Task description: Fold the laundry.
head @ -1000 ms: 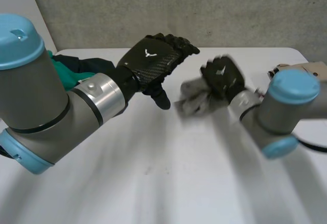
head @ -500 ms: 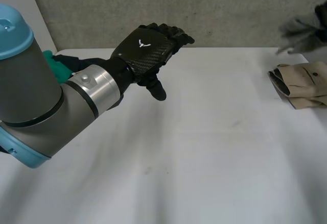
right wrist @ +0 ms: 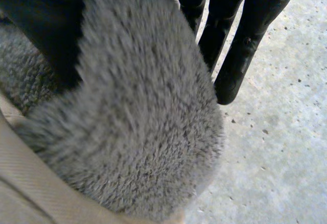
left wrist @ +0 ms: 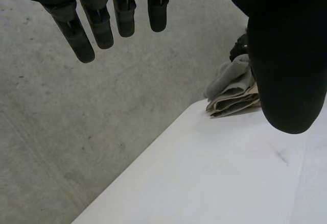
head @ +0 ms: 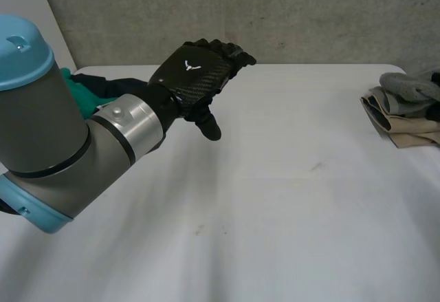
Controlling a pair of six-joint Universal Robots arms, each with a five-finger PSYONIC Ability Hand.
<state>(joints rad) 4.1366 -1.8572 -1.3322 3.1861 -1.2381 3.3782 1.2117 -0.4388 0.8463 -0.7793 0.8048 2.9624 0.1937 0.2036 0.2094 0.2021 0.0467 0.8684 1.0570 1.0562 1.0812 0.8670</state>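
A fuzzy grey cloth (head: 405, 85) lies on top of a folded beige cloth (head: 405, 128) at the table's far right edge. My right hand (head: 435, 111) is on it there. In the right wrist view the grey cloth (right wrist: 143, 122) sits between the thumb and the fingers (right wrist: 232, 55) of my right hand (right wrist: 46, 25), above the beige cloth (right wrist: 30, 193). My left hand (head: 196, 75) hovers open over the table's back left part, holding nothing. Beyond its straight fingers (left wrist: 82, 35), the left wrist view has the grey cloth (left wrist: 232, 76) on the beige pile (left wrist: 235, 101).
A green cloth (head: 86, 97) and a dark cloth (head: 113, 83) lie at the back left, behind my left arm. The white table (head: 275, 212) spreads out in front, with a concrete wall behind it.
My right hand carried the grey cloth from the table's middle to the far right and set it on the beige pile. My left hand has drifted slightly left.
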